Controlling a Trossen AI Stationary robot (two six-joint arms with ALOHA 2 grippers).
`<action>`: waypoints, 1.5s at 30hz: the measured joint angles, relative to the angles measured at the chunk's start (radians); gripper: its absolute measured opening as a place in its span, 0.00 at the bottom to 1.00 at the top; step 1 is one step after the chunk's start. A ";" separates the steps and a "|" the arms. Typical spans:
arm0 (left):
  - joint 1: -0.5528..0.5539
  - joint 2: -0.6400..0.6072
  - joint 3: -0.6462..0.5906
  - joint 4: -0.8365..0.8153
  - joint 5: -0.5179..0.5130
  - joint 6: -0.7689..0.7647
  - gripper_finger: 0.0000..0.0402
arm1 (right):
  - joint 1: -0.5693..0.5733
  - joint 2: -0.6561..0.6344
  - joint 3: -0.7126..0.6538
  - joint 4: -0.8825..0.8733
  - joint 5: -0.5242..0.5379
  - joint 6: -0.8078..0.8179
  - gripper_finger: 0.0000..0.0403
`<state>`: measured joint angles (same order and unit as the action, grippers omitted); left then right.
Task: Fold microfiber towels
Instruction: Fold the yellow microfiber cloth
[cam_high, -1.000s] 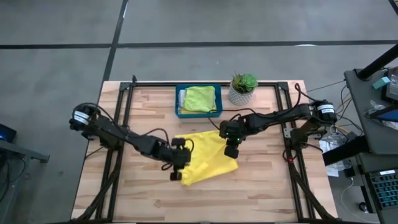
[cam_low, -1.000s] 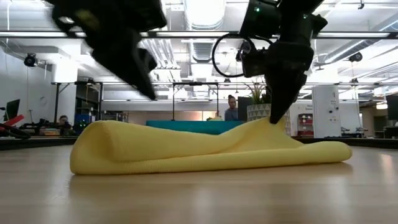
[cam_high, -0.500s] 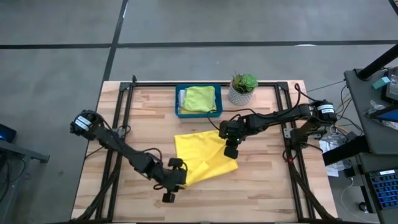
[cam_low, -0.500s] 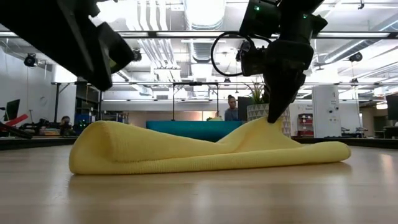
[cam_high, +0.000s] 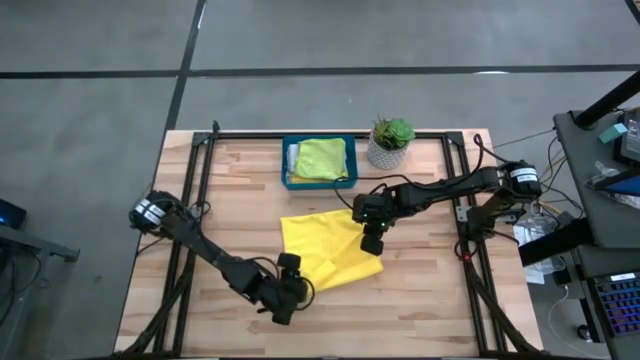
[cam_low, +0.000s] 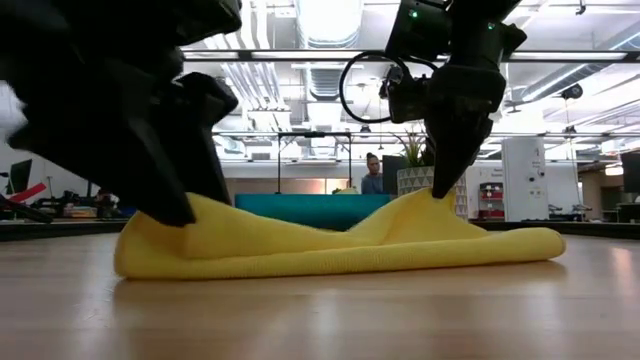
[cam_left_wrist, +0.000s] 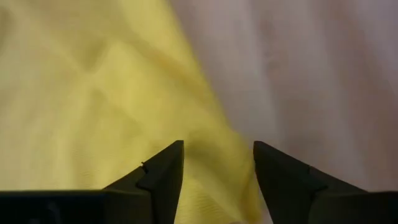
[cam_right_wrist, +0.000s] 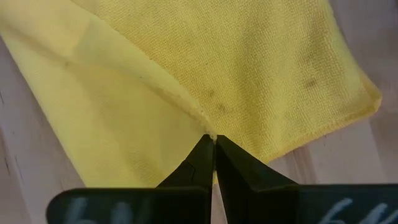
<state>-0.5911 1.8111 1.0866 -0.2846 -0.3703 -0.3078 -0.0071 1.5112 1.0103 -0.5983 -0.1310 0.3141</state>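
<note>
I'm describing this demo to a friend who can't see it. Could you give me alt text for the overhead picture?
A yellow towel lies partly folded on a wooden table, with the right hand pinching its right edge and the left hand open at its near corner. Behind sit a teal tray holding a lime green towel, and a small potted plant.

Yellow towel (cam_high: 325, 250) rumpled mid-table; lime green towel (cam_high: 321, 158) folded in tray.
</note>
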 joint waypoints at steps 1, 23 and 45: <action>-0.003 0.005 0.007 -0.026 -0.030 0.000 0.44 | 0.000 0.000 0.000 0.000 0.000 0.000 0.02; 0.050 -0.016 -0.001 -0.343 -0.226 -0.418 0.06 | 0.000 0.000 0.000 0.001 0.000 -0.018 0.02; 0.070 -0.162 -0.010 -0.286 -0.114 -0.173 0.48 | 0.000 0.000 0.000 0.005 0.000 -0.026 0.02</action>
<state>-0.5209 1.6487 1.0762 -0.5707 -0.4839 -0.4806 -0.0071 1.5112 1.0103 -0.5938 -0.1307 0.2882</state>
